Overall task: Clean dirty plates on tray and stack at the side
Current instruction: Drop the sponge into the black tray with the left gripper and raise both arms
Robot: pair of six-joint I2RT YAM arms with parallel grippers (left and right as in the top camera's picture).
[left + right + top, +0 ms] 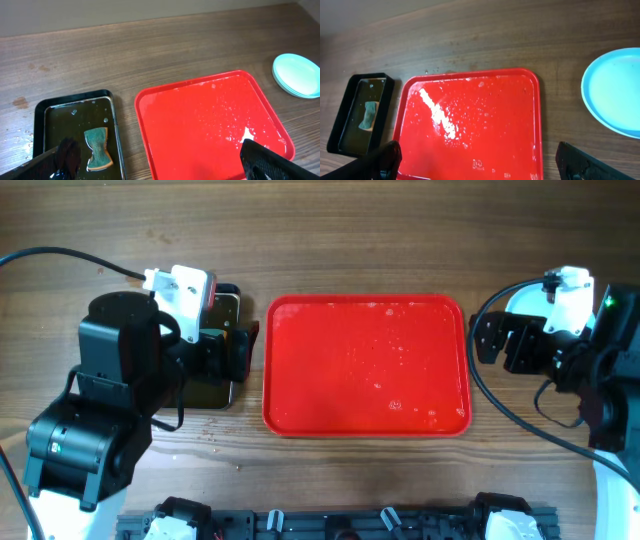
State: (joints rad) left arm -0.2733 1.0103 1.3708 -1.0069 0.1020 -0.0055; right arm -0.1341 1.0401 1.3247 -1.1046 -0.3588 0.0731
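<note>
The plates sit stacked on the wooden table just off the right short side of the tray, their top face pale and glossy. The tray lies mid-table, its red floor flecked with water drops and foam. Left of the tray and apart from it, a black pan of murky water holds a green sponge; the left gripper hangs over the pan and the right gripper is at the plates' side, both with fingers spread wide.
</note>
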